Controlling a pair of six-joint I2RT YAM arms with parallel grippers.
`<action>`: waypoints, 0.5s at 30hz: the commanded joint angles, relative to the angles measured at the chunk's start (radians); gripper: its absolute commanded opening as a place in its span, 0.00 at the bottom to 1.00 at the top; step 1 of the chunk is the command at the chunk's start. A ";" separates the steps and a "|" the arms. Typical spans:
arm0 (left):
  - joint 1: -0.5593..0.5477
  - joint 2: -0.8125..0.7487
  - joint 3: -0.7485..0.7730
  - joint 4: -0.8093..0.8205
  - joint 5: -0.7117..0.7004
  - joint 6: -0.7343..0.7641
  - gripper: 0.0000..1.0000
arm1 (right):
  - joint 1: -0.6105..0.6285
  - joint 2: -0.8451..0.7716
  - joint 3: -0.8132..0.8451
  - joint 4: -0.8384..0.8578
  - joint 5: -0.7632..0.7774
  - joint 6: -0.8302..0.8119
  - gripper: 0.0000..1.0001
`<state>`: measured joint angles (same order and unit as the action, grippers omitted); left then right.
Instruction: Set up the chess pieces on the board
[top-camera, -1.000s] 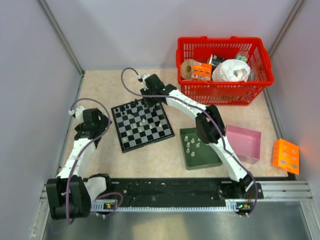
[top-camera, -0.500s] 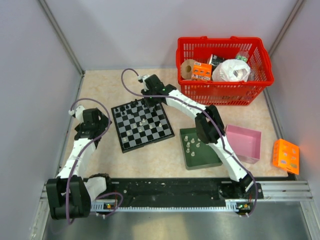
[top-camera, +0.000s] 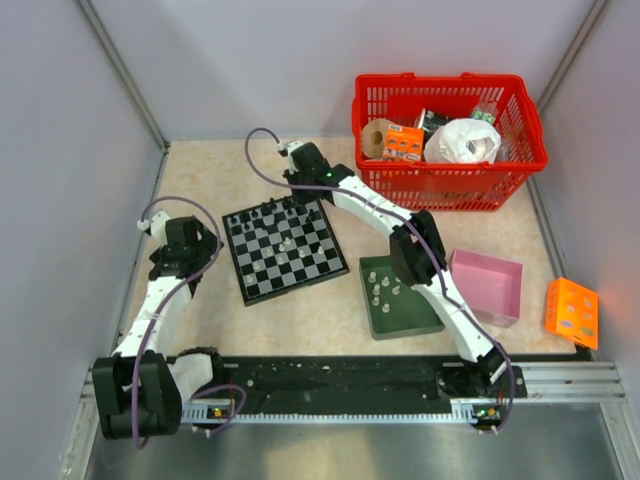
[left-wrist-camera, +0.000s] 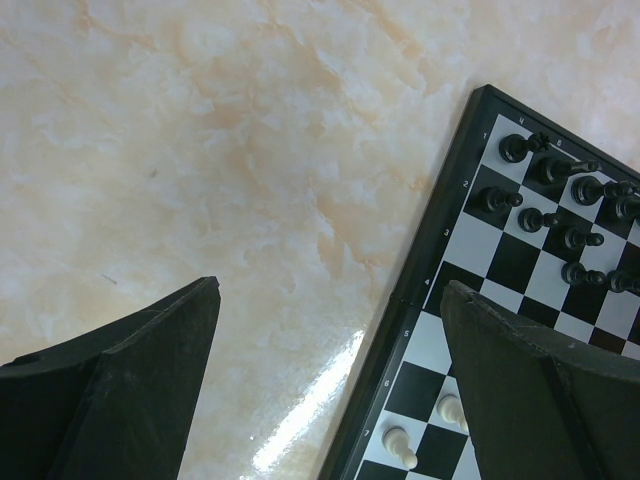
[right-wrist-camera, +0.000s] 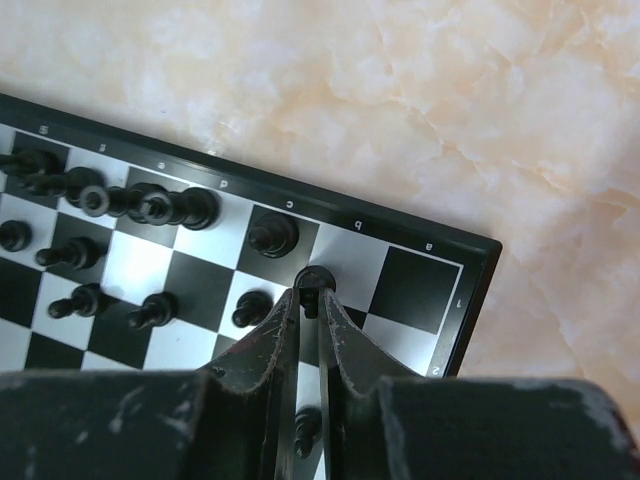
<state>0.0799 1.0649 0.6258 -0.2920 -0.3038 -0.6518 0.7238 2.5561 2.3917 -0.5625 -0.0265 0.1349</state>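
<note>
Chess piece (right-wrist-camera: 313, 278), glossy black, round-topped, pinched between scuffed right fingers (right-wrist-camera: 350, 350)

On the table (top-camera: 200, 170), the board (top-camera: 283, 250) lies left of the tray (top-camera: 398, 305), with the box (top-camera: 487, 287) right of that. The basket (top-camera: 450, 185) stands behind them. Some chess pieces (top-camera: 268, 212) stand along the board's far edge, others in the tray.

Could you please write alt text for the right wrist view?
The right gripper, nearly closed, pinches a black chess piece over the board near its corner. More black pieces stand to the left; pale marbled tabletop lies beyond.
</note>
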 joint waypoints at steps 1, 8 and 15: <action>0.004 0.001 0.038 0.021 0.000 0.003 0.97 | -0.011 0.042 0.063 0.029 0.049 0.012 0.10; 0.004 -0.003 0.038 0.017 -0.001 0.001 0.97 | -0.017 0.053 0.064 0.058 0.065 0.023 0.10; 0.004 0.000 0.035 0.021 0.002 0.000 0.97 | -0.017 0.055 0.060 0.058 0.040 0.022 0.16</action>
<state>0.0799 1.0653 0.6262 -0.2920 -0.3038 -0.6521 0.7158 2.5931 2.4107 -0.5377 0.0170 0.1524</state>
